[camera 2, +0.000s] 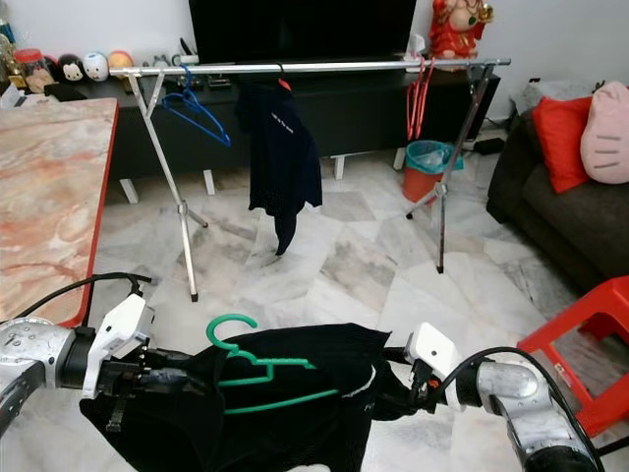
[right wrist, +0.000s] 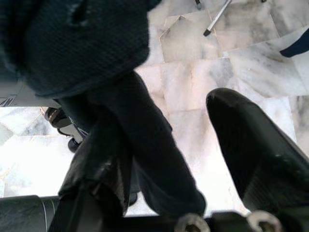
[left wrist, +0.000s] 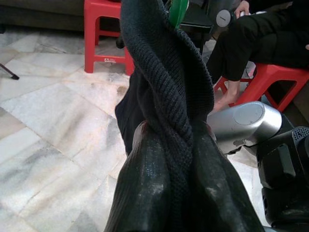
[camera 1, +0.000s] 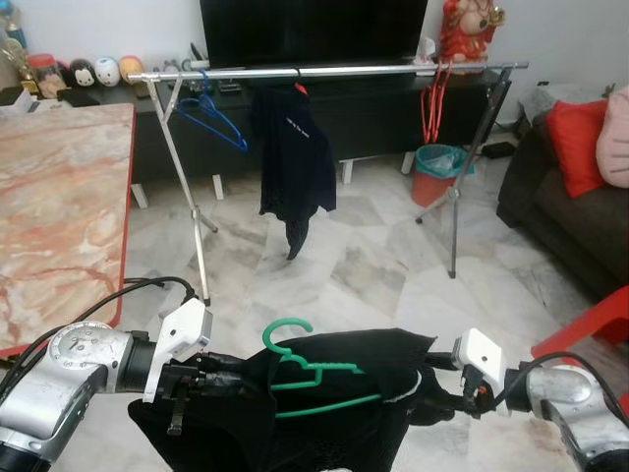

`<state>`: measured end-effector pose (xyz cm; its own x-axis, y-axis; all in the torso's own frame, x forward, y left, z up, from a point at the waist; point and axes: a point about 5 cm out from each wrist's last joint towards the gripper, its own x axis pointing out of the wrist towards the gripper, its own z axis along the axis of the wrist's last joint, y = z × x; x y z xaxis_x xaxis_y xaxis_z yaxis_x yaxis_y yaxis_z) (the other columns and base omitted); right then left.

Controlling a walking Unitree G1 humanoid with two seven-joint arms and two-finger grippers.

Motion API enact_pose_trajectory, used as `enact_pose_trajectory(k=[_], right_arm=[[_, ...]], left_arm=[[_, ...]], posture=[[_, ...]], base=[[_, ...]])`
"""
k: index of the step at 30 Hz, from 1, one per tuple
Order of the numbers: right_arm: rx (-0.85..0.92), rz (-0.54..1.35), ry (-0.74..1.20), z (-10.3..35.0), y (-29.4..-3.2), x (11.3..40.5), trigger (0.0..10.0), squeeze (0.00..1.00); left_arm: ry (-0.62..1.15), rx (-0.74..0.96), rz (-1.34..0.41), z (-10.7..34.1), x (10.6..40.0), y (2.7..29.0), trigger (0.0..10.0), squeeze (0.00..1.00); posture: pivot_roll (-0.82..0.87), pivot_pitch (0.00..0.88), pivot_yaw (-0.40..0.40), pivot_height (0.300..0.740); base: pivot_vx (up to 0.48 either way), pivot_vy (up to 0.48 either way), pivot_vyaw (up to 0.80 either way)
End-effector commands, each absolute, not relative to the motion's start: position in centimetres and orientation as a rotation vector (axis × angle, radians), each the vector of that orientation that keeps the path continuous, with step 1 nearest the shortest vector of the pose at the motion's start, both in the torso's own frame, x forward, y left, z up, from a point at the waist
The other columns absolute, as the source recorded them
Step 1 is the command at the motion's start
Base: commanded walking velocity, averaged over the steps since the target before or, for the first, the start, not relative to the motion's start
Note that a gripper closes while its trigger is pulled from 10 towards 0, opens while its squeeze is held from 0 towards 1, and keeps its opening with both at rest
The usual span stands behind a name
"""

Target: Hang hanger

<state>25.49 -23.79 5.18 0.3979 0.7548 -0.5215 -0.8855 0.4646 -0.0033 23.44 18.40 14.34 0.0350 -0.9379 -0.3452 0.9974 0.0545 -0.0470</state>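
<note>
With the left gripper [camera 1: 228,366] clamped on the dark garment [camera 1: 324,413] carrying the green hanger [camera 1: 310,372] low before the robot, and the right gripper [right wrist: 159,159] spread wide beside it, the hanger may slip out before reaching the distant rail [camera 1: 324,71]

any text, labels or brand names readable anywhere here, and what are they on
None can be read outright.
Hanging dark shirt on the rail: a short line of pale print on the chest, too small to read.
Red stool in the left wrist view: a small white sticker on its leg, too blurred to read.
Dark garment and green hanger held between the pincers: no print visible.
</note>
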Motion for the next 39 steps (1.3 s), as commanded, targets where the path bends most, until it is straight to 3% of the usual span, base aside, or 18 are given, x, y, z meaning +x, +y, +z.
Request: enact_pose_trajectory(k=[1,25,39], right_arm=[[-0.324,1.054,0.481,5.7,-24.2,25.8,0.0,0.0],[-0.332,1.067,0.466,5.8,-23.9,26.4,0.0,0.0],[-0.362,1.082,0.519,4.9,-24.1,25.9,0.0,0.0]], left_arm=[[0.263,0.256,-1.539,15.4,23.6,17.8,10.0,0.0],[0.3,0.321,-1.569,15.2,23.5,18.3,10.0,0.0],[0.382,0.43,-1.624,15.3,22.9,20.4,10.0,0.0]], posture=[[0.0,0.0,-0.034,0.74],[0.0,0.0,-0.033,0.74],[0.0,0.0,-0.031,0.74]], base=[[0.0,0.0,0.0],[0.0,0.0,0.0],[0.0,0.0,0.0]])
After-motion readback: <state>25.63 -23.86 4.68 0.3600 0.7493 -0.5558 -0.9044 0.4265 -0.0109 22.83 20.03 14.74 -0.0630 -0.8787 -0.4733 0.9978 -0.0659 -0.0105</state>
